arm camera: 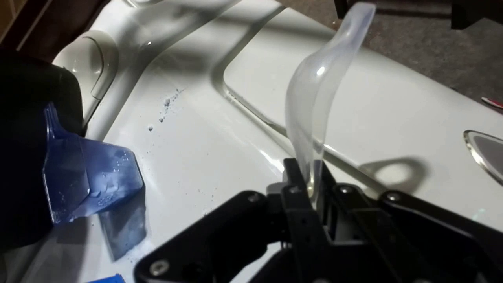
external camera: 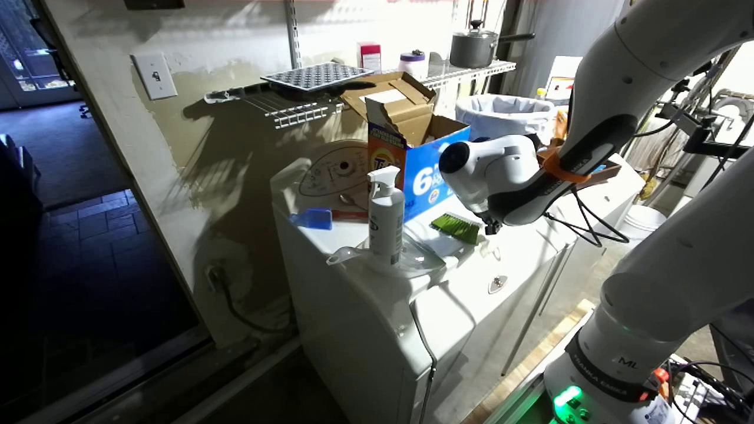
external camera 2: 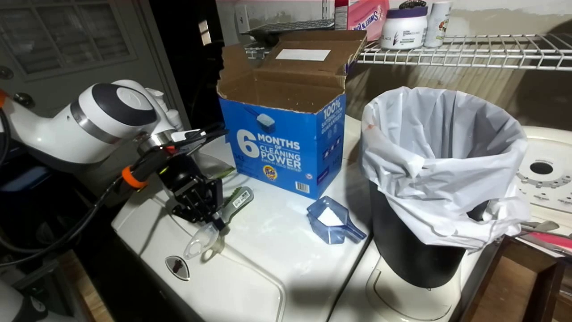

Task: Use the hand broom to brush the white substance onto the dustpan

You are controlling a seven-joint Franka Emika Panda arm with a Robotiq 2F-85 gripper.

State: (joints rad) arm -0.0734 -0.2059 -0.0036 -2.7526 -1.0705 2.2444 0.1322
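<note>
The hand broom has green bristles (external camera: pixel 456 228), a grey body (external camera 2: pixel 240 203) with a label, and a clear handle (external camera 2: pixel 200 241). My gripper (arm camera: pixel 308 167) is shut on that handle, whose looped end sticks out beyond the fingers. In an exterior view the bristles are low over the white machine top; whether they touch it I cannot tell. The clear dustpan (external camera: pixel 421 257) lies beside the broom, partly hidden by a white spray bottle (external camera: pixel 386 227). White substance (arm camera: pixel 167 103) shows as small crumbs and specks on the machine top in the wrist view.
A blue scoop (external camera 2: pixel 330 221) with white powder stands near the Tide box (external camera 2: pixel 286 143). Right of it is a black bin with a white liner (external camera 2: pixel 442 134). A wooden tray (external camera 2: pixel 514 268) sits at the front right. A wire shelf (external camera 2: pixel 469 51) runs along the wall.
</note>
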